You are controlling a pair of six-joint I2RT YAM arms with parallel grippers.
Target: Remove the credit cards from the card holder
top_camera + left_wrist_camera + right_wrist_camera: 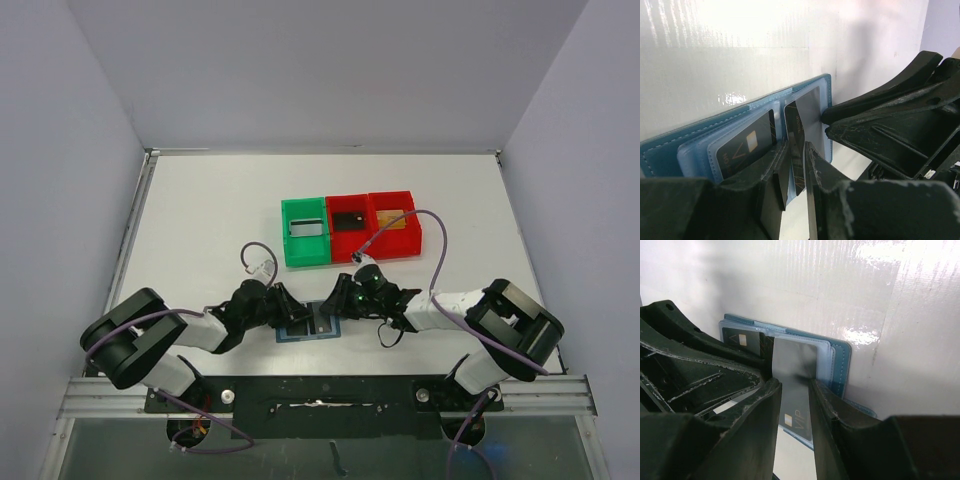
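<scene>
The light-blue card holder (308, 328) lies open on the table near the front edge, between both grippers. In the left wrist view its panel (700, 140) shows a dark credit card (747, 145) in a clear slot. A second dark card (796, 127) leans up at an angle between the narrowly parted fingers of my left gripper (795, 160), with table showing through the gap. My right gripper (795, 390) stands open over the other panel (840, 360), its fingers astride a grey card marked VIP (795, 365). The two grippers (292, 312) (335, 305) almost touch.
A green bin (305, 232) and two red bins (348, 228) (395, 222) stand in a row behind the card holder. White walls enclose the table on three sides. The right gripper's black fingers (890, 120) crowd the left wrist view.
</scene>
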